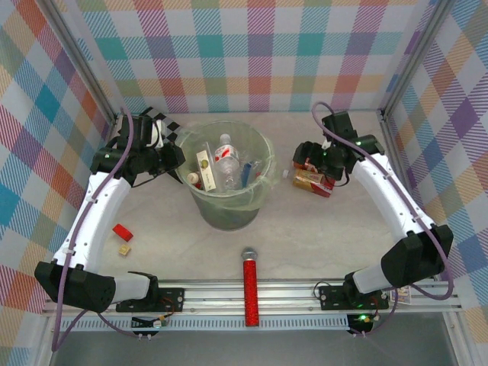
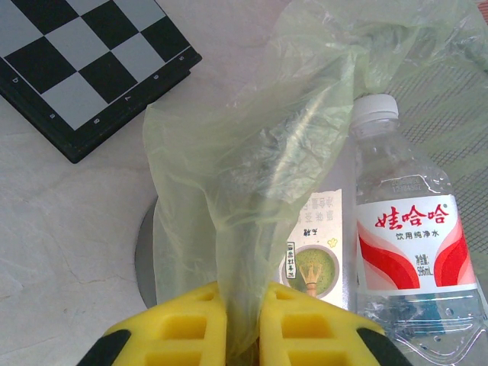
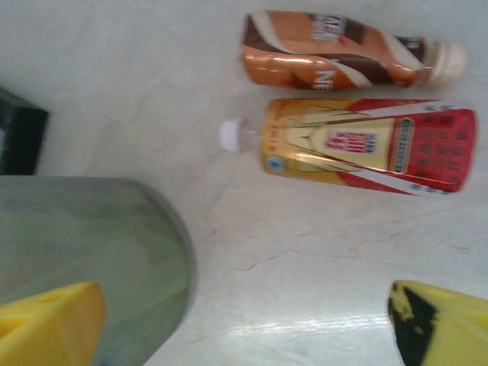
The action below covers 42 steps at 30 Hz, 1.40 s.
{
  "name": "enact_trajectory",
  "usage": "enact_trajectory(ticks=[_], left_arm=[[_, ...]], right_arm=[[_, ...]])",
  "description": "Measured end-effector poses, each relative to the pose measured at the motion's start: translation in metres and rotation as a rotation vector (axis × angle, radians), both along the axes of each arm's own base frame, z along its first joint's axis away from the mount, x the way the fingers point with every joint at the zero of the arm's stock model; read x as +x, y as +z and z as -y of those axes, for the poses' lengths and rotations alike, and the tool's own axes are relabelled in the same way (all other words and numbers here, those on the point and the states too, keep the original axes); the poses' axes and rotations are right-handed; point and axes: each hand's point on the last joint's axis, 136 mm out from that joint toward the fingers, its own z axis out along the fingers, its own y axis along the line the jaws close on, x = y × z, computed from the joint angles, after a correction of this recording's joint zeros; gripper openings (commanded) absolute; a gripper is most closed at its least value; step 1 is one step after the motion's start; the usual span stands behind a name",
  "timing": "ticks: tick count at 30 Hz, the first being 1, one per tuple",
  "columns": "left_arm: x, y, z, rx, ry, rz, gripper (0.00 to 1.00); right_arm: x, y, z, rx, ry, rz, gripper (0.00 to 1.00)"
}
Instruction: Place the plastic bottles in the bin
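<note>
Surface: pale marble-look tabletop with faint grey veins; a metal rail runs along its near edge.
Room: pastel plaid cloth walls on the left, far and right sides (hung in a bare aluminium frame).
Bin: stands mid-table, translucent green, and holds a clear bottle with a red label plus a small carton.
Left gripper: at the bin's left rim, its yellow fingers pinched together on a fold of the liner.
Right gripper: spread wide and empty, over bare table just right of the bin.
Loose bottles: brown bottle and red-and-gold bottle lie side by side, right of the bin.
Other items: checkerboard far left; microphone lying across the near rail; red block and tan block near left.
</note>
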Motion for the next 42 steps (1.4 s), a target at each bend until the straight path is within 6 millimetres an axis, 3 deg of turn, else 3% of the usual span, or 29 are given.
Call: enact_trajectory(ticks=[6,12,18,27,37,42], left_arm=[[0.000,0.000,0.000,0.000,0.000,0.000,0.13],[0.000,0.000,0.000,-0.002,0.002,0.000,0.13],[0.000,0.000,0.000,-0.002,0.003,0.000,0.13],[0.000,0.000,0.000,-0.002,0.003,0.001,0.13],[0.001,0.000,0.000,-0.005,0.006,0.003,0.13],[0.001,0.000,0.000,-0.005,0.006,0.003,0.13]], right_arm=[[-0.001,-0.018,0.028,0.070,-0.324,-0.001,0.99],[-0.006,-0.052,0.054,0.190,-0.659,-0.055,0.99],[-0.005,-0.080,0.061,0.294,-0.889,-0.139,0.99],[0.006,-0.115,0.054,0.362,-1.025,-0.221,0.99],[0.025,-0.152,0.059,0.312,-1.063,-0.235,1.00],[0.042,-0.165,0.060,0.317,-1.062,-0.211,0.93]])
